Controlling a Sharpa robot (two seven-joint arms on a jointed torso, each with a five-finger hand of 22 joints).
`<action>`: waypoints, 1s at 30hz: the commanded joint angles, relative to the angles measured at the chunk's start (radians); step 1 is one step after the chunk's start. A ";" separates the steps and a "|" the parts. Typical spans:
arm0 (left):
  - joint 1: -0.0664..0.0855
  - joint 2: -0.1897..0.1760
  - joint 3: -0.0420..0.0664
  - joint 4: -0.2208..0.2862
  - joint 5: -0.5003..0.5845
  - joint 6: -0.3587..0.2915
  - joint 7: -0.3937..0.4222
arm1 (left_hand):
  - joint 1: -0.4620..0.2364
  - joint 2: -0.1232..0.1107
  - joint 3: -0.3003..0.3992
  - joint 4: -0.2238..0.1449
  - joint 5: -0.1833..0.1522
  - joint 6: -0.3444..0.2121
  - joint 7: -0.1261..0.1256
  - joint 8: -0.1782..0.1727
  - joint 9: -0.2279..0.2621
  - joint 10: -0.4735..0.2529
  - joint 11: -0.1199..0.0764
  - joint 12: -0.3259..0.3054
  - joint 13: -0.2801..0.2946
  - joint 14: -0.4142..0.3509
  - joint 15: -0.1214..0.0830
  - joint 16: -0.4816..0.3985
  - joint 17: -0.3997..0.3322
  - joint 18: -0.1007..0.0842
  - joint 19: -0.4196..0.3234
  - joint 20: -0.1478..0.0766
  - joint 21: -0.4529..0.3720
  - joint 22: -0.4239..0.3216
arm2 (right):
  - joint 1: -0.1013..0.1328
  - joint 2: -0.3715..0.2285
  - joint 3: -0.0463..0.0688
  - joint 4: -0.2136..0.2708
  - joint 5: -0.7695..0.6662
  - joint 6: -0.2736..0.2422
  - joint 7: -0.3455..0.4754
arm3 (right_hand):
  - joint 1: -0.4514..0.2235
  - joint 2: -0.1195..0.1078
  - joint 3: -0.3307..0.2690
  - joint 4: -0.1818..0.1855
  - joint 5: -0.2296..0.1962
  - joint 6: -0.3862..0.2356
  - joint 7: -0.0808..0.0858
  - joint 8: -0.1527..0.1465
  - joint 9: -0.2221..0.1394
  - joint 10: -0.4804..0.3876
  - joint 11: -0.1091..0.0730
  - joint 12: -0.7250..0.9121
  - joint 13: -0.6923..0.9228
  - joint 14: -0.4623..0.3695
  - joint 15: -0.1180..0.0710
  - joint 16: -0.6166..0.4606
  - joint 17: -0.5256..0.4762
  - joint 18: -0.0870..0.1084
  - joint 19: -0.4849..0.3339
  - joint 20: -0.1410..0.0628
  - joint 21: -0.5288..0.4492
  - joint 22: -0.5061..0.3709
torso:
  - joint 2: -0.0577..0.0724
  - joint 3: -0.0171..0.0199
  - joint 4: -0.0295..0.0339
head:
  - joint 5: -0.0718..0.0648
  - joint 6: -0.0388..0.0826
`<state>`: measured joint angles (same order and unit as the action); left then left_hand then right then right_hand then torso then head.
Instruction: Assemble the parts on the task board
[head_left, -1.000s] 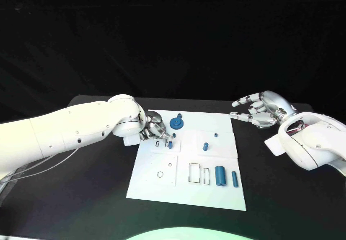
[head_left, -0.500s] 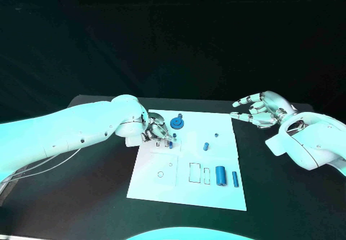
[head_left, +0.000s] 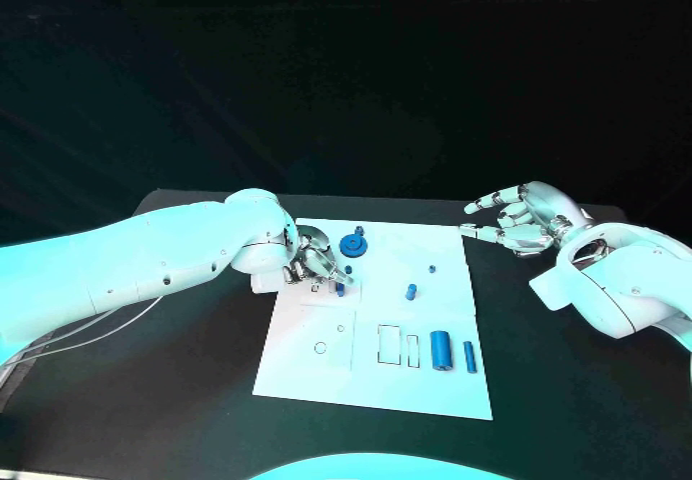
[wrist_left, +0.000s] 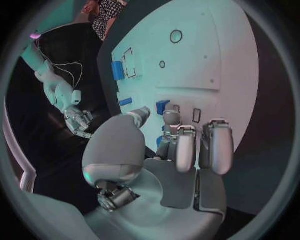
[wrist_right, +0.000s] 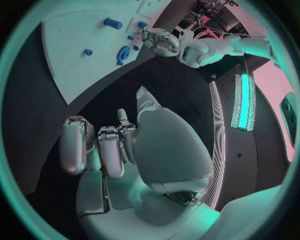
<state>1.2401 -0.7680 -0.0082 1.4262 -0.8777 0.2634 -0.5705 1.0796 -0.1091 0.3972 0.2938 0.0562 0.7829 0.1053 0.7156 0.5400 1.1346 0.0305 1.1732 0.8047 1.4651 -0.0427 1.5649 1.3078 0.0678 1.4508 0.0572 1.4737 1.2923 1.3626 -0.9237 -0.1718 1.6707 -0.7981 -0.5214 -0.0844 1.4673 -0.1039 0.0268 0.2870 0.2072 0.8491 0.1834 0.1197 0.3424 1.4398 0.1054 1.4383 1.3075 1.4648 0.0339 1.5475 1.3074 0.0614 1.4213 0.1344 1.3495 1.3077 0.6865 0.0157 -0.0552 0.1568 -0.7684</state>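
task board (head_left: 378, 370), a single white plate, lies mid-bench (head_left: 173, 400) under two white arms. left hand (head_left: 309, 262) rests over the board's upper left part, fingers curled down around one small blue part (head_left: 340, 289); whether it actually grips that part cannot be told. right hand (head_left: 522, 222) hangs above the dark bench just off the board's upper right corner, fingers spread and holding nothing. at least seven blue parts show on the board, among them a round knobbed piece (head_left: 353, 244), a tiny peg (head_left: 433, 269), a short capsule (head_left: 411, 293), a thick cylinder (head_left: 441, 351), a slim bar (head_left: 470, 356).
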 joint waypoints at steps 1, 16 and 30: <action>0.001 0.005 0.000 0.000 0.007 0.025 -0.004 | -0.006 0.001 -0.006 -0.002 -0.002 -0.005 0.000 -0.005 0.002 -0.006 -0.001 -0.005 -0.001 0.105 0.006 0.005 0.262 -0.016 0.007 0.003 0.005 0.002 | 0.000 0.001 0.000 0.000 -0.002 0.018 0.000 | 0.001 0.010 0.003 0.002 -0.003 0.001 0.001 0.005 0.000 0.001 -0.007 -0.002 0.100 0.084 -0.009 -0.005 0.171 0.000 -0.001 -0.003 -0.002 0.093 | 0.000 0.0000 0.0002 | -0.001 -0.002; 0.001 0.012 -0.002 -0.008 0.007 0.036 -0.010 | 0.011 0.006 -0.002 -0.006 -0.002 -0.004 -0.002 -0.004 0.005 -0.006 -0.002 -0.005 0.001 0.105 0.006 0.005 0.262 -0.017 0.009 0.002 0.006 0.006 | 0.000 0.003 0.000 -0.002 -0.002 0.025 -0.002 | 0.001 0.011 0.004 0.001 -0.003 0.001 0.001 0.006 0.000 0.001 -0.007 -0.002 0.100 0.083 -0.009 -0.005 0.170 0.000 -0.001 -0.003 -0.002 0.093 | 0.000 -0.0001 0.0010 | -0.004 -0.005; 0.001 0.015 -0.003 -0.009 0.009 0.031 -0.007 | 0.074 0.029 0.028 -0.014 -0.002 0.001 -0.008 0.004 0.016 -0.003 -0.008 -0.004 0.006 0.105 0.001 0.004 0.262 -0.018 0.010 -0.001 0.008 0.012 | 0.000 0.005 0.000 -0.004 -0.002 0.028 -0.005 | 0.002 0.012 0.005 0.001 -0.003 0.001 0.001 0.007 -0.001 0.001 -0.007 -0.002 0.099 0.083 -0.009 -0.006 0.169 0.000 -0.002 -0.004 -0.003 0.093 | 0.000 0.0003 0.0006 | -0.004 -0.006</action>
<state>1.2401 -0.7559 -0.0115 1.4167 -0.8768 0.2845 -0.5795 1.1405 -0.0844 0.4171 0.2805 0.0562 0.7830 0.1053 0.7156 0.5546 1.1326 0.0285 1.1732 0.8102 1.4651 -0.0427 1.5648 1.3076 0.0681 1.4561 0.0590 1.4776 1.3031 1.3626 -0.9195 -0.1719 1.6664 -0.7979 -0.5094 -0.0912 1.4713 -0.0999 0.0269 0.2870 0.2072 0.8491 0.1834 0.1236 0.3422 1.4397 0.1054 1.4383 1.3076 1.4685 0.0302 1.5475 1.3080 0.0614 1.4214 0.1345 1.3495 1.3073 0.6862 0.0157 -0.0542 0.1532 -0.7749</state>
